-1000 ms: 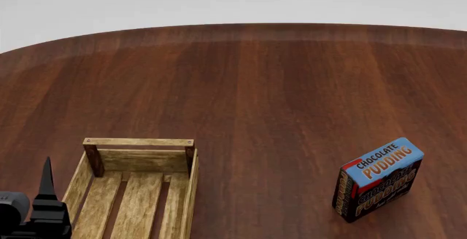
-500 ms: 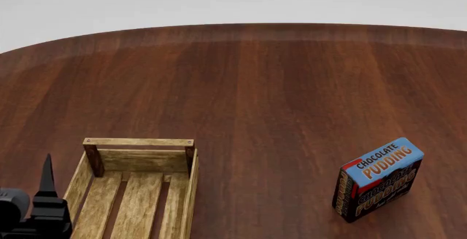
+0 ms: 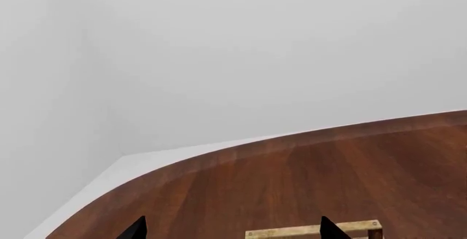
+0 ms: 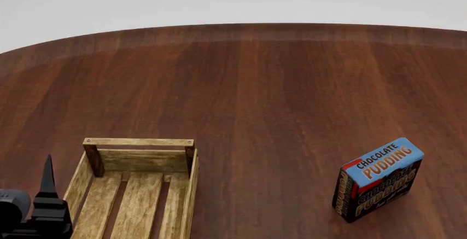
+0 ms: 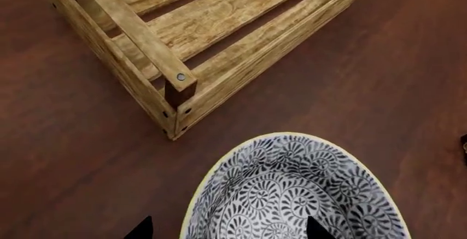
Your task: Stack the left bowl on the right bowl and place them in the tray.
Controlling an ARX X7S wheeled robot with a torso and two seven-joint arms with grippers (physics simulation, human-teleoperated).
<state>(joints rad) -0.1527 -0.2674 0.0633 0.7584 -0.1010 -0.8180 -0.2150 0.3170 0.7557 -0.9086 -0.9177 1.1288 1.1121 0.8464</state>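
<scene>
The tray (image 4: 139, 195), holding nothing on its visible slats, sits at the tabletop's (image 4: 277, 97) near left edge, a patterned bowl (image 5: 292, 195) just beside one corner post, both hands' (image 5: 227, 229) fingertips spread.

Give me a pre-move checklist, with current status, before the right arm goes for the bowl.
1. Patterned blue-and-white bowl under the right gripper: ok, it sits between the two dark fingers.
2. Right fingers open: ok, they stand apart.
3. Light-wood slatted tray empty: ok for the visible part.
4. Bowl outside the tray: ok, it rests on the dark wooden table beside a tray corner.
5. Second bowl located: cannot tell, none in view.
6. Blue chocolate pudding box clear of the tray: ok, well apart.
</scene>
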